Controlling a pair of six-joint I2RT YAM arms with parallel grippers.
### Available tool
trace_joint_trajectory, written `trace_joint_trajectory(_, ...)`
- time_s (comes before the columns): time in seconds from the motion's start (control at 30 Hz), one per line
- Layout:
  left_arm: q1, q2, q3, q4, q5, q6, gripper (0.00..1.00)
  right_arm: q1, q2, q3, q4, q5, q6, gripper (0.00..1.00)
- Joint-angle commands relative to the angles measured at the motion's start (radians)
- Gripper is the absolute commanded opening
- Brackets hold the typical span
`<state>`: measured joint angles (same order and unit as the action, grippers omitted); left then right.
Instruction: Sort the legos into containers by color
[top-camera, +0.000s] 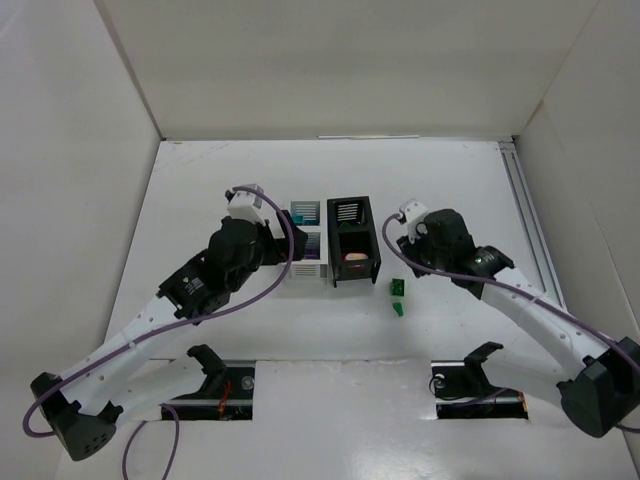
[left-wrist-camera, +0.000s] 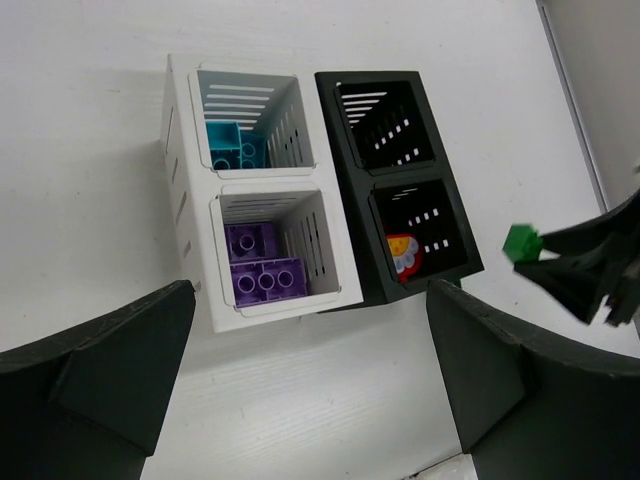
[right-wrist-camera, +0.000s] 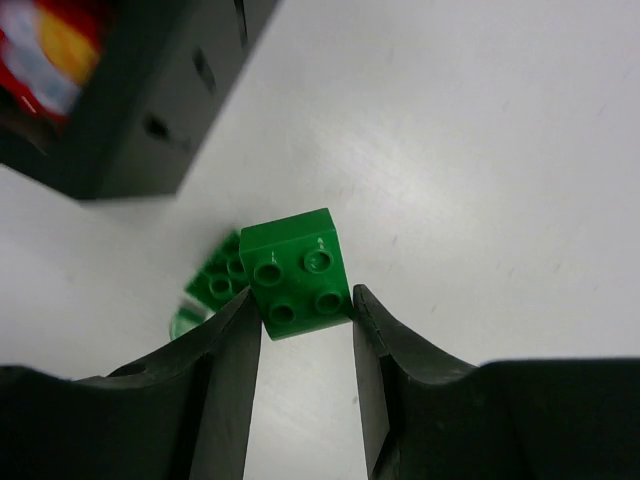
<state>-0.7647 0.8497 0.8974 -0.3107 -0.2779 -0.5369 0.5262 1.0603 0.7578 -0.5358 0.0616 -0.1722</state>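
- The two arms are bolted at the near edge of the table (top-camera: 300, 335), one towards each near corner, and both are stretched in towards its middle.
- The left claw (left-wrist-camera: 310, 290) is spread wide with nothing between its fingers. It is held above the table just on the left side of the white bins.
- The right claw (right-wrist-camera: 305, 305) is drawn in narrow, and a green brick (right-wrist-camera: 295, 270) is pinched between its fingertips. The brick is carried studs-up, clear of the table, to the right of the black bins.
- Under the held brick, loose green bricks (right-wrist-camera: 222, 280) are left lying on the table, just off the near right corner of the bin cluster.
- The four bins are set together as a square about the middle of the table, the white pair on the left and the black pair on the right.
- In the near white bin (left-wrist-camera: 200, 270), purple bricks (left-wrist-camera: 262, 278) are stacked.
- In the near black bin (left-wrist-camera: 430, 235), a red and yellow piece (left-wrist-camera: 402, 255) is seen against the left wall.
- In the far white bin (left-wrist-camera: 180, 130), teal bricks (left-wrist-camera: 235, 148) are lodged in the left corner.
- The far black bin (left-wrist-camera: 335, 115) is placed beside it, towards the far edge.
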Motion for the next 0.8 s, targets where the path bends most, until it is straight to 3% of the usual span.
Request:
trace_joint_trajectory(0.0,-0.002,-0.012,-0.025,0.013,0.003,-0.020,1.00,0.032,0.013,0.130,0.117,-0.069,-0.041,0.26)
trace_joint_trajectory(0.27,-0.002,-0.003,-0.043,0.001,0.032,-0.058,1.00,0.098,0.335,0.444,0.229,-0.112,-0.076,0.28)
trace_joint_trajectory(0.47,-0.002,0.018,-0.052,0.001,0.078,-0.067,1.00,0.107,0.470,0.555,0.254,-0.125,-0.076,0.33)
trace_joint_trajectory(0.6,-0.025,0.052,-0.052,0.022,0.124,-0.055,1.00,0.107,0.515,0.616,0.200,-0.109,-0.087,0.75)
trace_joint_trajectory(0.77,-0.149,0.144,-0.025,0.032,0.080,-0.025,1.00,0.107,0.405,0.566,0.174,-0.002,-0.073,0.86)
